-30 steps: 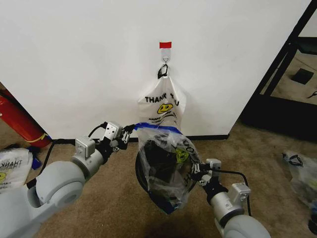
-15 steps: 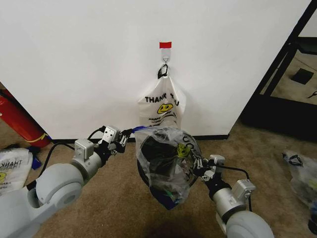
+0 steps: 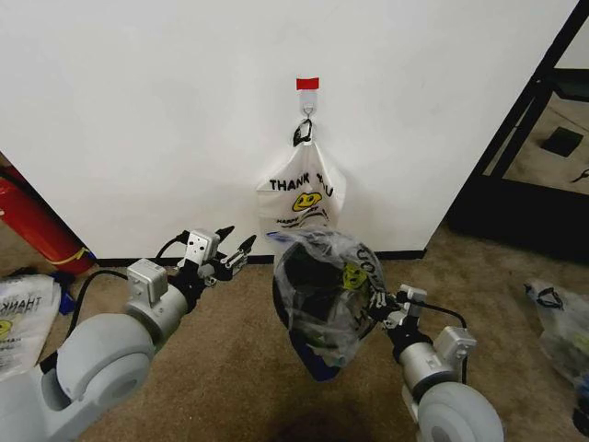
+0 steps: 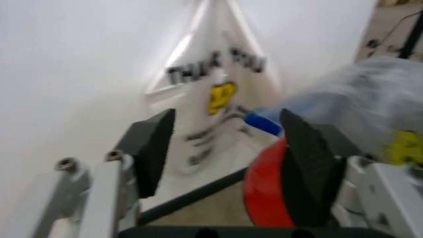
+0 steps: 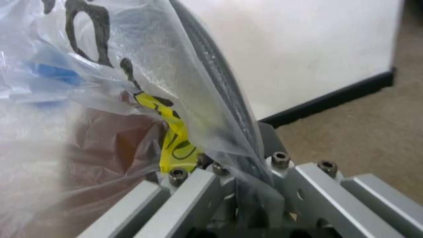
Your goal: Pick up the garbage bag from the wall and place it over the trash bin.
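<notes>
Our right gripper [image 3: 379, 308] pinches the bag [image 3: 327, 295] against the bin [image 5: 218, 64] rim; our left gripper [image 3: 235, 250], spread empty, sits beside it, seemingly nearer the wall [image 3: 138, 110].

A white opaque bag [image 3: 296, 195] hanging from the hook [image 3: 307, 112] on the wall [image 3: 138, 110], beyond and between the two grippers, carries the black words "THANK" and a partly folded "YOU" above a yellow smiley; smaller lines beneath the face are too fine to read. In the left wrist view the same bag [image 4: 211, 94] shows "THA" and "YOU" ahead of the left gripper [image 4: 225, 144]. A second white bag [image 3: 20, 308] on the carpet, outside the left arm, reads "THANK". The garbage bag [image 3: 327, 295], at the right gripper [image 3: 377, 308], bears a yellow smiley and curved black lettering that stays illegible; the right wrist view shows only broken black strokes on it.
</notes>
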